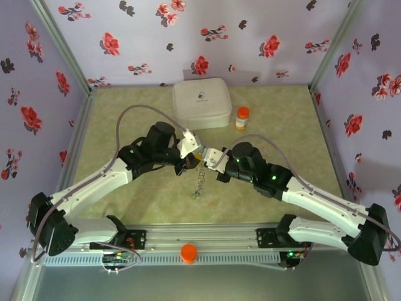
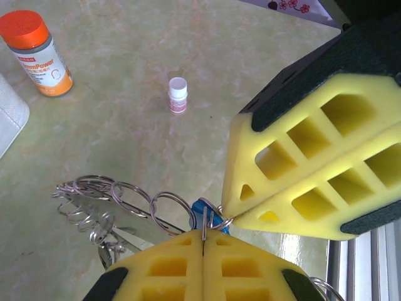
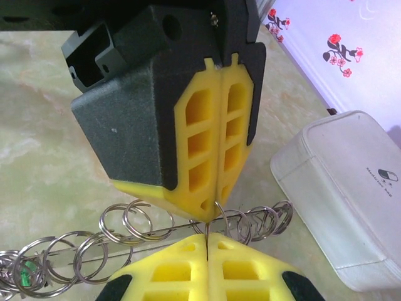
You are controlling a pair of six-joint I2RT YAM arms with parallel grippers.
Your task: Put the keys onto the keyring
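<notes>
The left gripper (image 1: 190, 149) and the right gripper (image 1: 210, 157) are seen shut, tip to tip, above the middle of the surface (image 1: 156, 210). Each is clamped on a thin loop of the keyring (image 1: 199, 179), which hangs from them as a chain of rings toward the near edge. In the left wrist view the chain is shown trailing away to the left of the pinched fingers. A blue-headed key (image 2: 202, 209) is seen just beside both sets of fingertips, and a small white bottle (image 2: 178, 94) stands further off. In the right wrist view a green tag (image 3: 25, 273) is made out among the rings at the chain's loose end, well apart from the grippers. A white case (image 1: 202, 103) lies near the far edge, with an orange-capped bottle (image 1: 242, 117) just beside its right side. The surface is pale green and marbled, and it is enclosed by lilac walls (image 1: 188, 37) printed with red and dark flowers.
</notes>
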